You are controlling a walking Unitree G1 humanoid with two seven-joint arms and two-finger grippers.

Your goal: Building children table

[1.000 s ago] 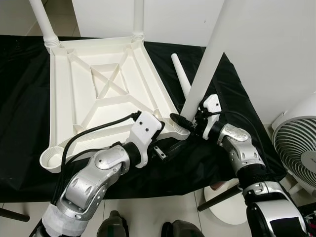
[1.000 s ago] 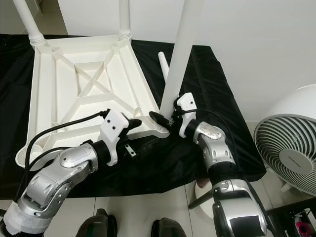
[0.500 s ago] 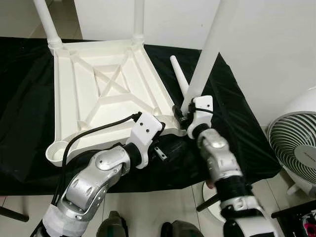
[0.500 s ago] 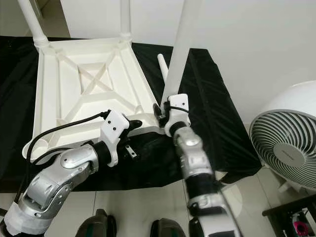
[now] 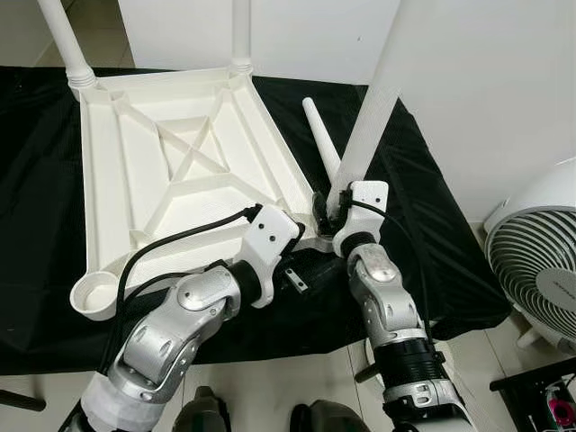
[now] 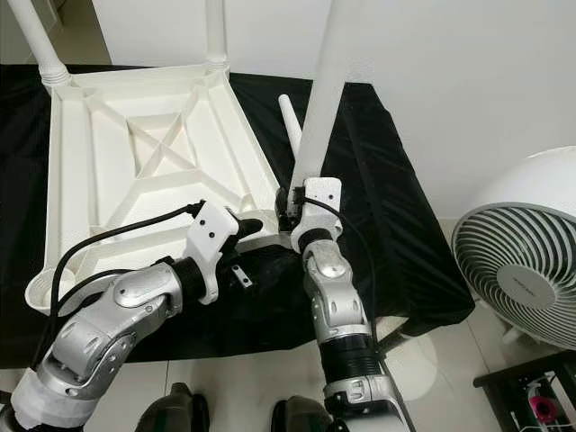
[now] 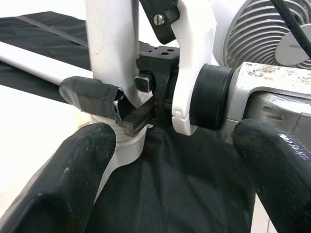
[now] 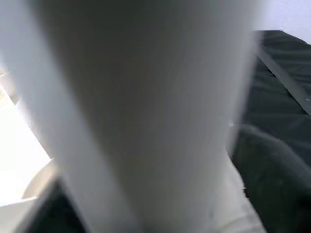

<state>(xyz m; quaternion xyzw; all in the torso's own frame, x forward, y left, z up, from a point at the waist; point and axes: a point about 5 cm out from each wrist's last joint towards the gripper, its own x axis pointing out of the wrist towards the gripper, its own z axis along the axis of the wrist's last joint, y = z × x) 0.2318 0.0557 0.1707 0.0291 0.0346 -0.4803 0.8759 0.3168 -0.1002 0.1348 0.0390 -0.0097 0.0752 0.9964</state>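
Table top (image 5: 171, 171), white and upside down, ribs showing, lies on the black-draped surface (image 5: 423, 225). Two legs stand screwed in at its far corners; a loose leg (image 5: 321, 142) lies on the cloth at 3 o'clock of the top. My right end effector (image 7: 127, 112) is clamped on the upright leg (image 5: 369, 112) at its base, over the near right corner socket. My left end effector (image 7: 170, 179) sits at 6 o'clock of that corner, fingers (image 7: 73, 174) spread apart, gripping nothing. A fan (image 5: 535, 270) stands on the floor at 3 o'clock.
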